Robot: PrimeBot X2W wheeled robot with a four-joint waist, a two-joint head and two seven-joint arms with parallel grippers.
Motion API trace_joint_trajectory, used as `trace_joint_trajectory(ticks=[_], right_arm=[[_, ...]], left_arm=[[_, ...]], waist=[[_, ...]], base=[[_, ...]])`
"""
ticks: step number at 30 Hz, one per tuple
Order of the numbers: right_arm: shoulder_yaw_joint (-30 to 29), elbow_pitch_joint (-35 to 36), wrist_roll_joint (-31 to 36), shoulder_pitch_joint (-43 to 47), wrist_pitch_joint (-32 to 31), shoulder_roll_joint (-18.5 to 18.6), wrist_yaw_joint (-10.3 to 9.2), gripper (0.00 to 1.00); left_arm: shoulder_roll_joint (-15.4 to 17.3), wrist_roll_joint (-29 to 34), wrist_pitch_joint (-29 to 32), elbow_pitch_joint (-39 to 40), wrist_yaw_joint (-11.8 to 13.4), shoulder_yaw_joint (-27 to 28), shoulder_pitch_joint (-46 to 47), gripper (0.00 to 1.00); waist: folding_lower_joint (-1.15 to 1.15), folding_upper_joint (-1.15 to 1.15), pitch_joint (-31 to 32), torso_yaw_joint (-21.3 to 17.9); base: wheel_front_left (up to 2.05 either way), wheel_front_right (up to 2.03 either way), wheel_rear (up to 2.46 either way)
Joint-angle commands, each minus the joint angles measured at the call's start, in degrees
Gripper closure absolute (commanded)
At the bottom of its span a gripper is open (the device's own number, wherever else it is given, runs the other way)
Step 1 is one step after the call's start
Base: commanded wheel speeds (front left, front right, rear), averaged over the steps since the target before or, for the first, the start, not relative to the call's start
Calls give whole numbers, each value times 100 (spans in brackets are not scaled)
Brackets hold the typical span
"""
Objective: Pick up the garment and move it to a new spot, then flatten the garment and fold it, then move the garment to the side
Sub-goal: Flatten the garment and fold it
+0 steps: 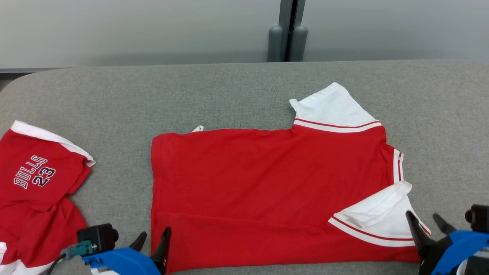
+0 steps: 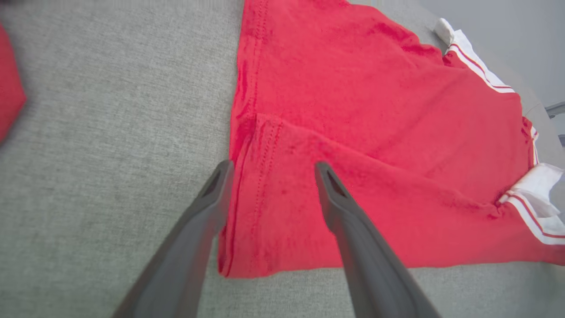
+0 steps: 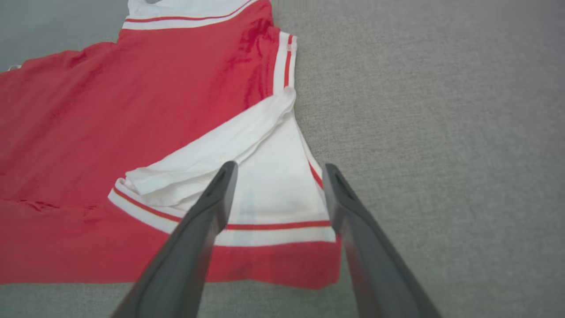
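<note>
Head view, garment: red short-sleeved shirt with white striped sleeves [image 1: 267,183] lies spread mid-table, a strip along its near edge folded over (hem to the left).
Left gripper [image 1: 154,233]: fingers spread, straddling the shirt's near left corner, one over bare table, one over red cloth.
Right gripper [image 1: 422,215]: fingers spread at the near white sleeve.
Neighbour: crumpled red "BULLS 23" jersey [image 1: 34,191], well apart, far left.
Surface: grey fabric-covered table [image 1: 229,95].
</note>
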State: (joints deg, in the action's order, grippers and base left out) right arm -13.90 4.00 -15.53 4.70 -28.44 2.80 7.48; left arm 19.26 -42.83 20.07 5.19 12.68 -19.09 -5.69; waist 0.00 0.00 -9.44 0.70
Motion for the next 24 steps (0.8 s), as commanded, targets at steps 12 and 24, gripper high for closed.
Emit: trace_joint_trajectory(ticks=[12,24], right_arm=[[415,78,415,-1932,-656,349,3,0],[1883,-1512,-92,-4884,-1252,992,2,0]], left_arm=[[380,325,258,-761,-440,-7,1738,0],[1383,-63,2267,-1619,-1472,-108,3949,0]], waist=[[0,0,-453,-71],[0,0,-1430,-485]], base=[[0,0,0],[0,0,0]])
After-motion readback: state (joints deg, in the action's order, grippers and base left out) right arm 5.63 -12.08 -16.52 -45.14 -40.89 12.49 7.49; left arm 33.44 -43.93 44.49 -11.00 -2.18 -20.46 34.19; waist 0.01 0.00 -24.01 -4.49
